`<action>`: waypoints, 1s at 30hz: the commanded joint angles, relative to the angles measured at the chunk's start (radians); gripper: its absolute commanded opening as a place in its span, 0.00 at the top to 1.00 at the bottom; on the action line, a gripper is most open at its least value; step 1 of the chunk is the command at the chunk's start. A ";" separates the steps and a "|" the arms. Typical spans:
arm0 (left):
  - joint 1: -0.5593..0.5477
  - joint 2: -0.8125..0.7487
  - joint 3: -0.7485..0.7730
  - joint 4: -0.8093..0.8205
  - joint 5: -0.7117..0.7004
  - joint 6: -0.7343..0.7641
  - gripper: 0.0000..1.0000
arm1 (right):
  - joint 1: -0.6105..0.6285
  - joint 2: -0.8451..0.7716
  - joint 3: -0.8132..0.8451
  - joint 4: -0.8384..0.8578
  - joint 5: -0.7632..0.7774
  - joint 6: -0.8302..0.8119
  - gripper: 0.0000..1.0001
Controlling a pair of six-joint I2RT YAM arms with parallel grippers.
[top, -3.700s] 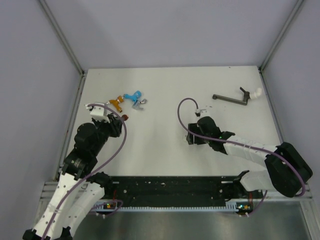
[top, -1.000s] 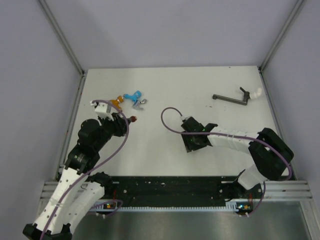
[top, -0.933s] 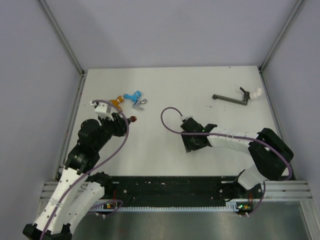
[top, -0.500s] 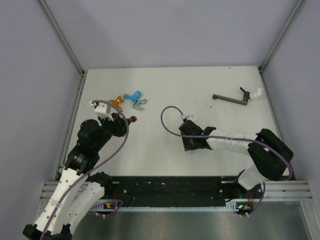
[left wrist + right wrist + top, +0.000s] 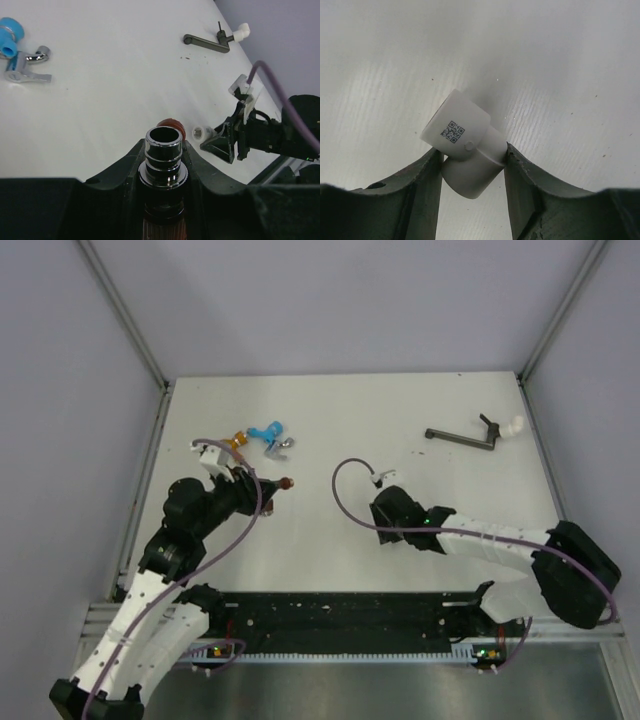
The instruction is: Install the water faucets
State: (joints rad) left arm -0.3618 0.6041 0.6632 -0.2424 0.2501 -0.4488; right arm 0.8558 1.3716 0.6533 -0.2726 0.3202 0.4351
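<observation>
While left claw (image 5: pixel 164 167) grips red-brown faucet (image 5: pixel 163 147), right claw (image 5: pixel 472 161) pinches white fitting (image 5: pixel 464 137)

The orange faucet (image 5: pixel 236 441), light blue faucet (image 5: pixel 266 430) and grey metal faucet (image 5: pixel 283 446) cluster at the white table's (image 5: pixel 340 405) far left, the dark metal rod (image 5: pixel 460 438) far right.

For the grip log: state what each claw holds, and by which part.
Left claw clamps the red-brown tap just below its silvery end. Right claw pinches the white pipe elbow by the end nearest the claw.
</observation>
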 commanded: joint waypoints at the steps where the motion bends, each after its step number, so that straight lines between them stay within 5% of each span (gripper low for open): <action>1: 0.001 0.017 -0.033 0.196 0.129 -0.119 1.00 | 0.012 -0.225 -0.038 0.174 -0.029 -0.175 1.00; 10: -0.014 0.071 -0.116 0.515 0.281 -0.313 1.00 | 0.012 -0.511 -0.130 0.496 -0.233 -0.476 1.00; 21: -0.219 0.123 -0.132 0.610 0.101 -0.219 1.00 | 0.012 -0.418 0.025 0.420 -0.207 -0.648 1.00; 30: -0.255 0.238 -0.276 1.049 0.060 -0.199 1.00 | 0.091 -0.352 0.160 0.279 -0.040 -0.667 1.00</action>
State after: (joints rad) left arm -0.6113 0.8127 0.4370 0.4763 0.3416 -0.6804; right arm 0.8928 1.0080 0.7200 0.0456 0.1829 -0.2100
